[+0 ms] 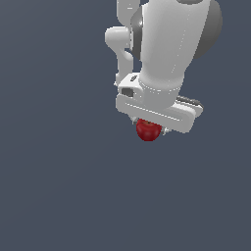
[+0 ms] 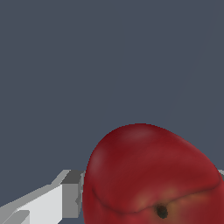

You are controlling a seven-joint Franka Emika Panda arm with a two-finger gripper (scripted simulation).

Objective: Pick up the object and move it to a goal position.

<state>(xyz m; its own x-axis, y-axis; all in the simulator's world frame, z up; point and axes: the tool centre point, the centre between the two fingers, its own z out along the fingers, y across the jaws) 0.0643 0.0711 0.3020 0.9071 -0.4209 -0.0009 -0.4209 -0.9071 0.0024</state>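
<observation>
Here's the white Franka arm (image 1: 166,44) reaching down from the upper edge of the exterior view, its broad white gripper (image 1: 149,128) pointed downward over a plain slate-grey surface (image 1: 59,186). Tucked right under the gripper's body sits the small glossy dark-red round apple (image 1: 148,130), its upper part hidden by the hand, its lower curve poking out below. From the wrist view the apple (image 2: 151,175) fills the lower right of the frame, big and shiny, with a dark stem dimple showing on its yellowish patch, and one pale grey fingertip (image 2: 72,194) sits flush against its side; a sliver of the other finger peeks in at the opposite edge of the fruit. So the jaws are pinching the apple between them, one on each side. Whether the fruit touches the grey surface cannot be told; no shadow or contact line shows beneath it. Nothing but that even grey tone surrounds the apple.
</observation>
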